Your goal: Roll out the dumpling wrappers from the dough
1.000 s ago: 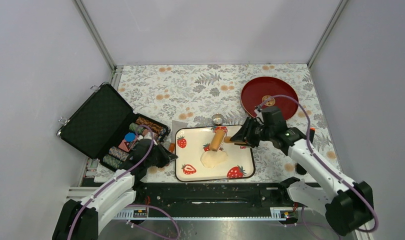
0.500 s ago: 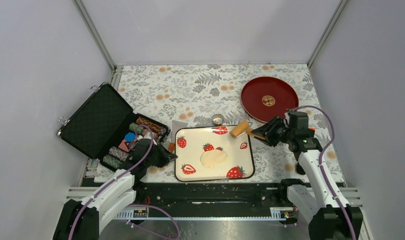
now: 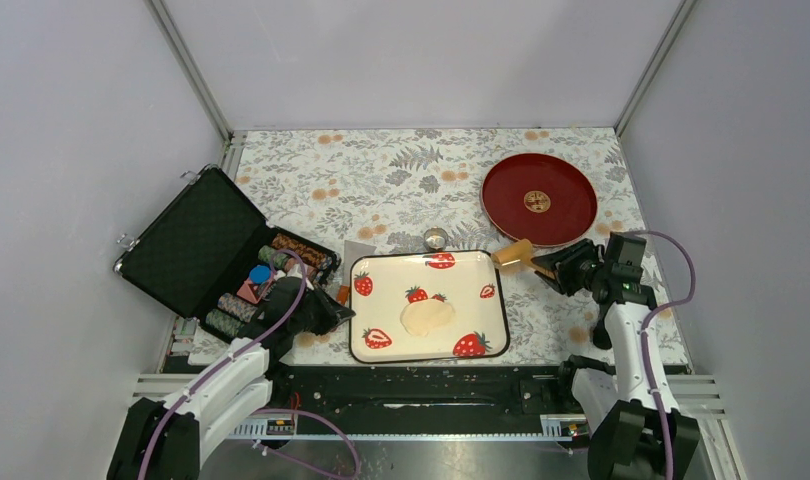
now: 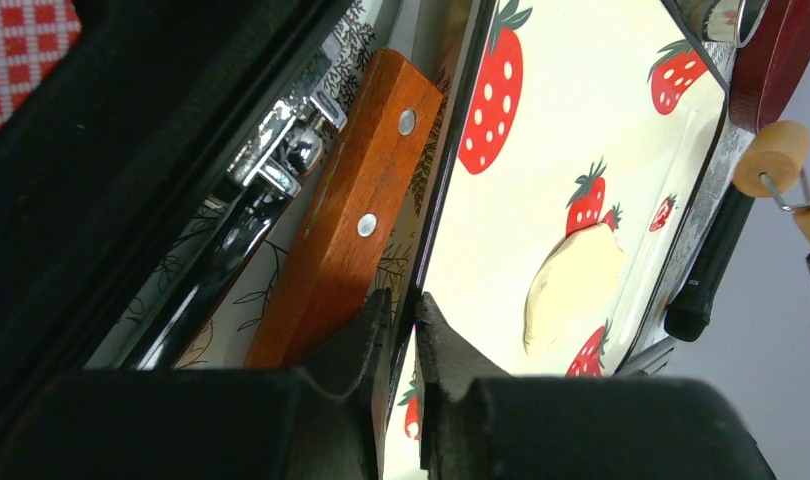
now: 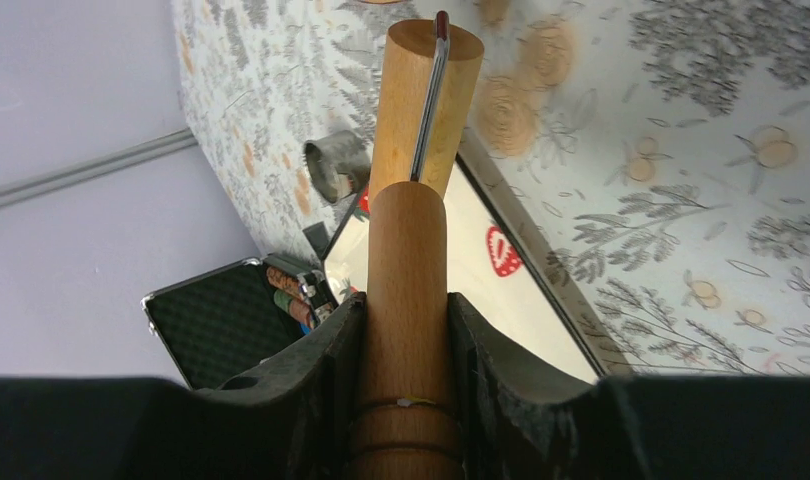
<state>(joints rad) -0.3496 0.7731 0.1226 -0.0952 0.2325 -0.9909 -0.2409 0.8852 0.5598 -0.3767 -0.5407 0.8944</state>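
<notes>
The dough (image 3: 427,317) lies as a flattened pale-cream sheet in the middle of the strawberry tray (image 3: 461,296); the left wrist view shows the dough (image 4: 576,285) too. No dumpling wrappers are in view. My left gripper (image 3: 341,312) is shut on the tray's left rim (image 4: 451,170), one finger on each side of it. My right gripper (image 3: 558,268) is shut on the handle of the wooden roller (image 3: 514,255), held just off the tray's right far corner. In the right wrist view the roller (image 5: 411,200) sticks out between the fingers (image 5: 336,340).
A small metal ring cutter (image 3: 436,239) stands behind the tray. A red plate (image 3: 538,198) sits at the back right. An open black case (image 3: 196,240) with poker chips lies at the left. A wooden-handled tool (image 4: 361,210) lies between case and tray.
My right gripper has carried the roller from over the dough to the right, off the tray and close to the red plate. The left gripper and the dough have not moved.
</notes>
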